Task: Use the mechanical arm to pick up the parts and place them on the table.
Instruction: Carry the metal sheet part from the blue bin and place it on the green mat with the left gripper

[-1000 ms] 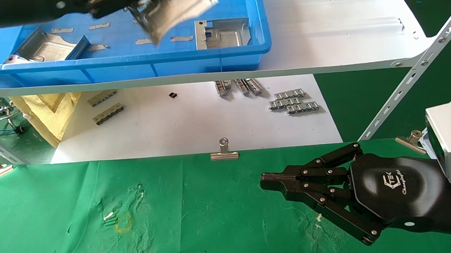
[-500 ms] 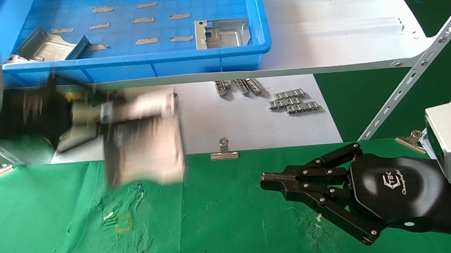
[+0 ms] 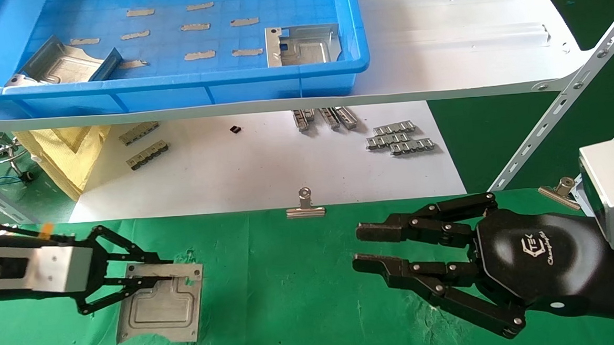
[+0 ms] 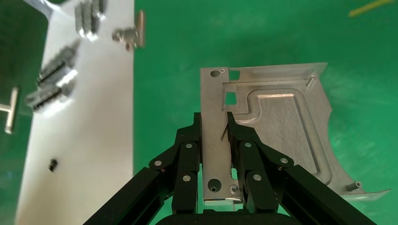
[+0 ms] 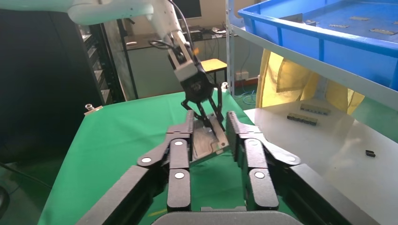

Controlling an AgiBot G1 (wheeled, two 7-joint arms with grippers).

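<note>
A silver stamped part (image 3: 161, 306) lies on the green cloth table (image 3: 293, 310) at the near left. My left gripper (image 3: 157, 272) is shut on the part's bent side flange; the left wrist view shows the fingers (image 4: 187, 150) clamping the flange strip of the part (image 4: 281, 126) just over the cloth. My right gripper (image 3: 358, 248) hovers over the cloth at the right, open and empty. Its wrist view looks between its open jaws (image 5: 210, 117) at the part (image 5: 206, 145). Two more parts (image 3: 62, 64) (image 3: 303, 45) lie in the blue bin (image 3: 176, 84).
The bin stands on a white shelf board (image 3: 463, 54) above a white paper sheet (image 3: 265, 174) with grey ribbed strips (image 3: 400, 138). Binder clips (image 3: 305, 207) (image 3: 560, 188) hold the cloth's far edge. A slanted shelf strut (image 3: 561, 106) rises at the right.
My left gripper came down from above the bin with the part and now holds it on the cloth. My right gripper's fingers have opened; the right arm stayed in place.
</note>
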